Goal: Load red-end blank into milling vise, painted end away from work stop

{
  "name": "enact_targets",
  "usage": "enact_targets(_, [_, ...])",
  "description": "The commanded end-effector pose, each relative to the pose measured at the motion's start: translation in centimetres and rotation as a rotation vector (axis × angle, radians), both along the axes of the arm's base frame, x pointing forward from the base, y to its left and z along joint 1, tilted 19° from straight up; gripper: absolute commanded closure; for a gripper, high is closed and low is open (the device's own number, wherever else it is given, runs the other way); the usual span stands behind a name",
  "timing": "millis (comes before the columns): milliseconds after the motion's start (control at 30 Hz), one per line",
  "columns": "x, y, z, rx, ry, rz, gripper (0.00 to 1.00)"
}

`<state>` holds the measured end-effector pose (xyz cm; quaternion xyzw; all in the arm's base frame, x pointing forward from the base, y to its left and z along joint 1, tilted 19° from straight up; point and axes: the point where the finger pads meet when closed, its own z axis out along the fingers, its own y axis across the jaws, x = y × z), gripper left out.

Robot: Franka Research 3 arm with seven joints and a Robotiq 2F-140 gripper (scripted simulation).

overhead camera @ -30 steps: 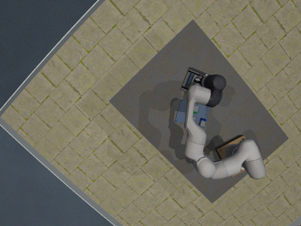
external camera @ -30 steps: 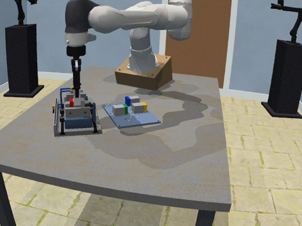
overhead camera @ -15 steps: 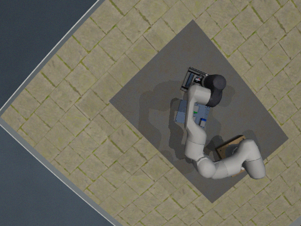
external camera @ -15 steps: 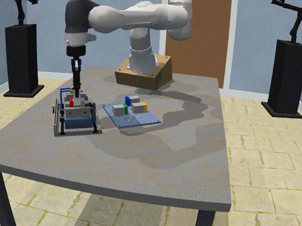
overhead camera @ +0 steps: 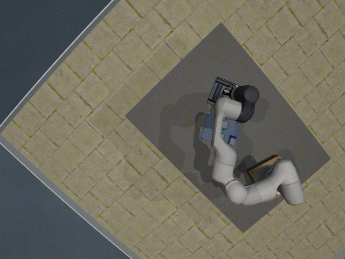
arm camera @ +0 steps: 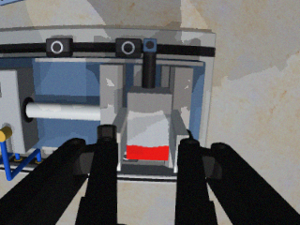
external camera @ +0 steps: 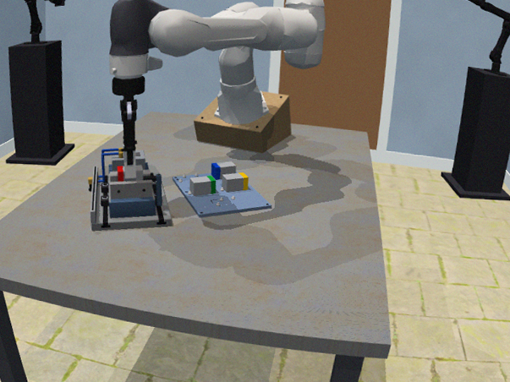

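The red-ended blank is between the pads of my gripper, which is shut on it. It is over the gap between the fixed jaw and the moving jaw. Its red end points away from the work stop, whose rod reaches to or near its other end. The blank's top shows above the fixed jaw. The low bars are mostly hidden; I cannot tell if it rests on them. Green-ended, yellow-ended and blue-ended blanks stand on the infeed plate.
The vise's hose block with blue hoses and a white piston rod are on the moving-jaw side. Black clamps line the raised plate's edge near the stop. Small pins stand on the infeed plate beside the vise.
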<state>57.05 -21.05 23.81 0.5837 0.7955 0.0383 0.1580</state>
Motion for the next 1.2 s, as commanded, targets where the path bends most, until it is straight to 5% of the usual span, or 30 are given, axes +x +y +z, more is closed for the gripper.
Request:
enact_targets(0, [-0.01,-0.1,0.31,-0.001,-0.003,-0.003,1.0])
enact_targets(1167, [0.03,-0.05,-0.19,-0.001,-0.003,-0.003,1.0])
